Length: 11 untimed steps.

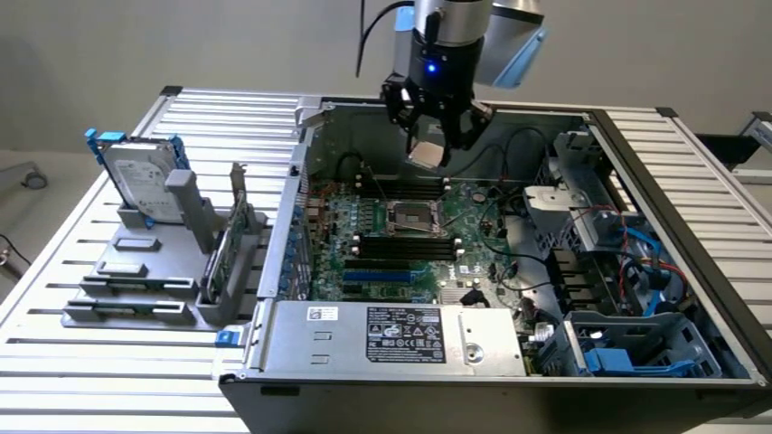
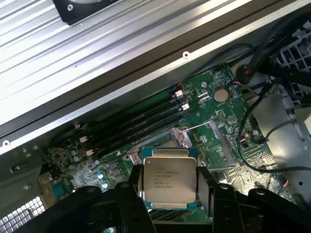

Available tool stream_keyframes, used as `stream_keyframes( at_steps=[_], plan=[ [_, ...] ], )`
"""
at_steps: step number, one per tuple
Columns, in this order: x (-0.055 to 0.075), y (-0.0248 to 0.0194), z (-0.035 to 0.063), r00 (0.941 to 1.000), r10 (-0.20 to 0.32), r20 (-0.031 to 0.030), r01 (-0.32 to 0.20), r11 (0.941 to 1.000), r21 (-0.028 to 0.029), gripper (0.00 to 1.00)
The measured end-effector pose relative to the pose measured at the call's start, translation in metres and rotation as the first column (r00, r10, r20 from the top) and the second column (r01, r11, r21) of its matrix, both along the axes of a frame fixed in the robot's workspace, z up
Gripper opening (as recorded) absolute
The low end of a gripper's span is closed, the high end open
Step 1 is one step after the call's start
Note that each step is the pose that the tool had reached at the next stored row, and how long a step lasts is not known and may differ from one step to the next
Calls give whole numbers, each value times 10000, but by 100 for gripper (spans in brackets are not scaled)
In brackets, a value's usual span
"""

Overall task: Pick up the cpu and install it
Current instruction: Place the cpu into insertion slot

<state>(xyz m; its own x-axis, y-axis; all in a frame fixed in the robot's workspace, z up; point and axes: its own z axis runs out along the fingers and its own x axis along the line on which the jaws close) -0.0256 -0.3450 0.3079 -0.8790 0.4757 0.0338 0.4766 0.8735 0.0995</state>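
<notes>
Black fingers (image 2: 203, 188) pinch the flat, square, dull-silver cpu (image 2: 168, 180) above the green motherboard (image 2: 219, 115).

behind my work area i note a plain grey wall (image 1: 241, 45), evenly lit. the table (image 1: 108, 380) has a ribbed aluminium top. pale floor (image 1: 24, 217) shows at the exterior view's left.
</notes>
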Motion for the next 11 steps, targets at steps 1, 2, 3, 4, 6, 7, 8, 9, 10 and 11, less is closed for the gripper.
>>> stream_keyframes(
  at_steps=[1, 2, 3, 4, 6, 7, 8, 9, 10, 11],
  plan=[
    [0, 0, -2, 9999, -153, -5, 153, 9999, 0, 55],
    [0, 0, -3, 9995, -300, -11, 300, 9995, -1, 55],
    [0, 0, -5, 9989, -463, -18, 463, 9989, -1, 55],
    [0, 0, -7, 9981, -612, -24, 612, 9981, -1, 55],
    [0, 0, -11, 9959, -908, -39, 908, 9959, -2, 55],
    [0, 0, -13, 9944, -1056, -46, 1056, 9944, -3, 55],
    [0, 0, -15, 9927, -1202, -54, 1202, 9927, -4, 55],
    [0, 0, -17, 9908, -1350, -61, 1350, 9909, -4, 55],
    [0, 0, -19, 9887, -1500, -68, 1499, 9887, -6, 55],
    [0, 0, -21, 9864, -1642, -75, 1642, 9864, -7, 55]
  ],
)
